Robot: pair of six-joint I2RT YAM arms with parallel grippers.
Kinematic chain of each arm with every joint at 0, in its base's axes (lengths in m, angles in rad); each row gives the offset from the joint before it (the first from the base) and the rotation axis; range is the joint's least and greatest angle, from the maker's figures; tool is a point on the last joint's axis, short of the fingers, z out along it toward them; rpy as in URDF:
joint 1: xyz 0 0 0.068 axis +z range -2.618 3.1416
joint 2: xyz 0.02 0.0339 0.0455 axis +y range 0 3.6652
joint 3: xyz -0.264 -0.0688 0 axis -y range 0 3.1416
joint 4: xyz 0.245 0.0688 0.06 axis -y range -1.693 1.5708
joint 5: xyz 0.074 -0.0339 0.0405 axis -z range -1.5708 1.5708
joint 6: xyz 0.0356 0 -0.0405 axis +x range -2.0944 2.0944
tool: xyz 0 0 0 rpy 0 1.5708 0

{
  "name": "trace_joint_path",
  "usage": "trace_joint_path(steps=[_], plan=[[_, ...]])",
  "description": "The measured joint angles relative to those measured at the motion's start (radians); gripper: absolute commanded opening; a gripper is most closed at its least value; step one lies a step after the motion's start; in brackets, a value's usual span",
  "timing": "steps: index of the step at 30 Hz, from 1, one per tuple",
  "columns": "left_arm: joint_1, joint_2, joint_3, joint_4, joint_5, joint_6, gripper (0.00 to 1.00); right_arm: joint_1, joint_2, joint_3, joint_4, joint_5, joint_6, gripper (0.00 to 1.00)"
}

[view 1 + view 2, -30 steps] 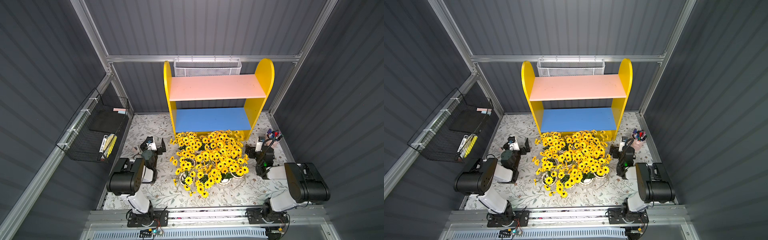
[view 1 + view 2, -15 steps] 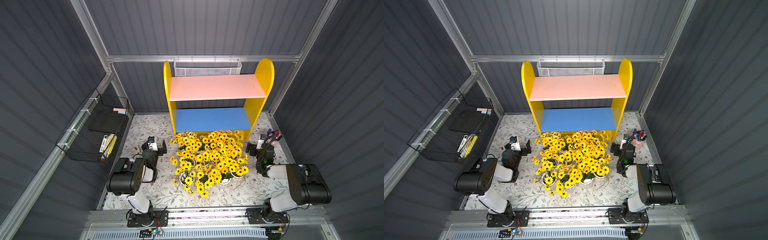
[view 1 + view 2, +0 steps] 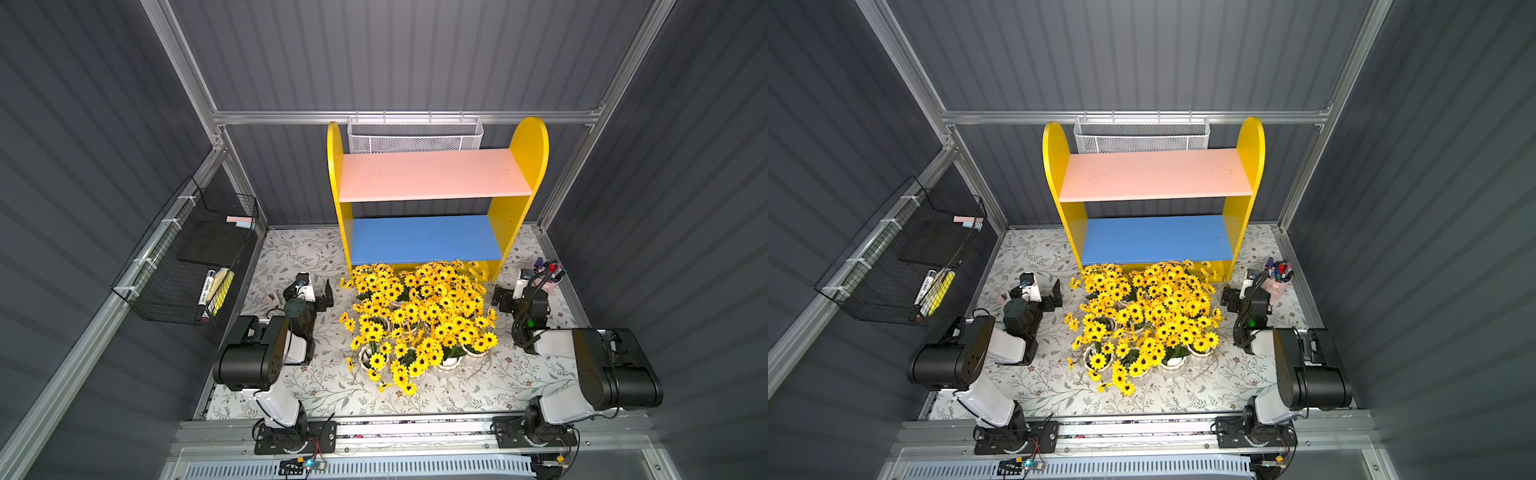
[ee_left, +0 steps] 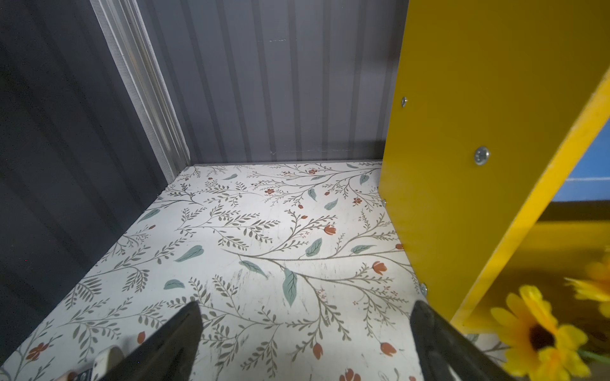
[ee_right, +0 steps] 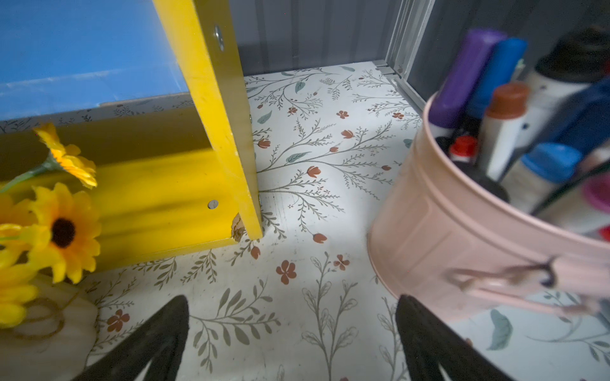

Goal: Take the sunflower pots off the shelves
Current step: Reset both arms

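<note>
my left gripper (image 4: 305, 306), right gripper (image 5: 290, 300): jaws stand wide, empty | sunflower pots (image 3: 419, 324): crowded on floral mat (image 4: 264, 231) before shelves (image 3: 432, 174), boards bare | handling: likely light, rigid pots, floppy blooms; I'd pinch ribbed wall under twine, never stems

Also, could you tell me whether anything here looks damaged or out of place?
Yes: the shelves have a chip at the foot of a yellow side panel, where it meets the low front board; bare wood shows there in the right wrist view. Otherwise nothing stands out: the sunflower pots sit clustered in front.
</note>
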Motion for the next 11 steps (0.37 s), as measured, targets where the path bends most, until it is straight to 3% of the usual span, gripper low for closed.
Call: trace_joint_path(steps=[11], plan=[[0.0,0.0,0.0,0.0,0.007,0.0,0.99,0.0,0.0,0.0,0.0,0.0,0.0,0.99]])
